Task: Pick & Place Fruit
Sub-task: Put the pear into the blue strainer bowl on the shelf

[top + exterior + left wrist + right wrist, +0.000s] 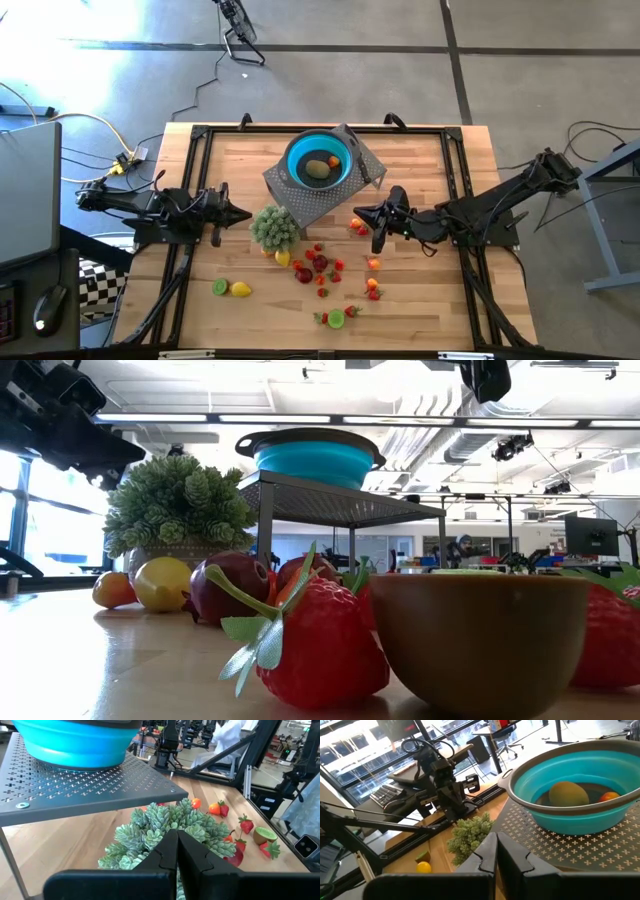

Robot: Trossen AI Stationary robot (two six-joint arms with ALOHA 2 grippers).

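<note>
A blue bowl (320,158) sits on a grey perforated stand (300,200) at the table's far middle. It holds a brownish-green fruit (568,793) and an orange one (609,796). More small fruit (315,265) lies scattered on the wood nearer the front: red, orange, a lemon (241,289) and lime pieces (220,287). My left gripper (248,213) is shut and empty, just left of a small green plant (275,228). My right gripper (357,212) is shut and empty too, right of the stand and just beyond a red and orange piece (357,226).
The potted plant (170,827) stands between the left gripper (176,836) and the scattered fruit. The stand's legs and overhanging shelf (75,785) sit close to both grippers. A strawberry (320,645) and a brown halved fruit (480,645) lie near the front edge. Black rails frame the table.
</note>
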